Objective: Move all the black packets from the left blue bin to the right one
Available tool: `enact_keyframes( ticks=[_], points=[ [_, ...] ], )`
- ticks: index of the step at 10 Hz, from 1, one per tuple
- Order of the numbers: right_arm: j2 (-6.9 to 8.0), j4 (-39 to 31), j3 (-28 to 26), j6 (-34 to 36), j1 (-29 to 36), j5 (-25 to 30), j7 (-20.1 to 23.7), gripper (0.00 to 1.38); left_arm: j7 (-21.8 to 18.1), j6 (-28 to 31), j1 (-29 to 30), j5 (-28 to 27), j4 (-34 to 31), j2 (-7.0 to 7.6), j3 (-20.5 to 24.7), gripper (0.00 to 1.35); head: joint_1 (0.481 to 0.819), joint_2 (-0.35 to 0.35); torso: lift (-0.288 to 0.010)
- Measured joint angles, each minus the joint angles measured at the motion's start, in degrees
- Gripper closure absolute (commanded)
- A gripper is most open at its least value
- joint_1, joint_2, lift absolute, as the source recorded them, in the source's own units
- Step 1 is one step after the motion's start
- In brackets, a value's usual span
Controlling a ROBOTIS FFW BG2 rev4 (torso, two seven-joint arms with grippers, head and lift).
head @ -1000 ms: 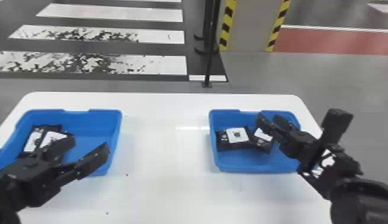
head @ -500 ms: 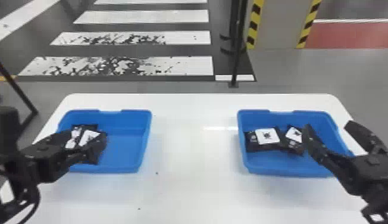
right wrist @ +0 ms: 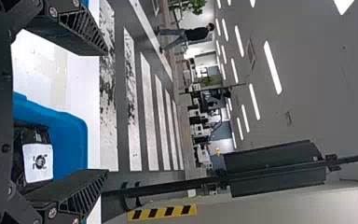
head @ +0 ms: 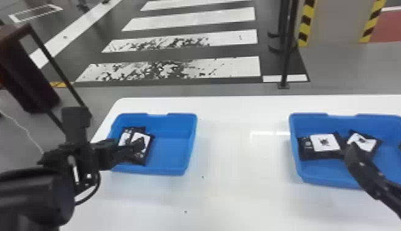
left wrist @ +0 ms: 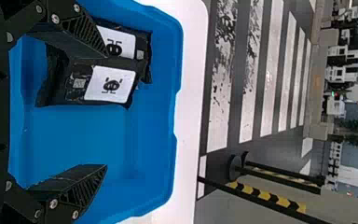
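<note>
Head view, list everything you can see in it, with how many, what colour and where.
Left bin: one, blue, table's left
Left packets: two, black, white labels, overlapping in left bin
Right bin: one, blue, table's right
Right packets: two, black, white labels, in right bin
Table: one, white, centre
Floor stripes: several, white, beyond table
Post: one, black, beyond table
Striped edges: two, yellow-black, top right
Red floor patch: one, top right
Left hand: one, black, over left bin
Right hand: one, black, over right bin
</note>
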Motion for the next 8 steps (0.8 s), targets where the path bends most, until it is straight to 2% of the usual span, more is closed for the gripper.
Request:
enact_keyframes(
  ticks=[3,5,8],
  points=[
    [0.0,-0.7,1.58,1.05,1.49,-1.85,0.14,0.14,1.64,1.5,-4.13,-2.56,6.89,0.22,0.44,0.21,0.695,0.314,-0.14],
    [-0.07,-0.63,1.63,1.91,1.52,-2.38,0.23,0.14,1.93,2.28,-7.76,-2.89,13.09,0.93,0.82,0.21,0.695,0.329,-0.14],
    [-0.17,-0.36,1.62,2.67,1.3,-3.03,0.41,0.14,1.92,3.0,-13.06,-2.74,21.59,2.31,-1.79,0.21,0.695,0.317,-0.14]
  ],
)
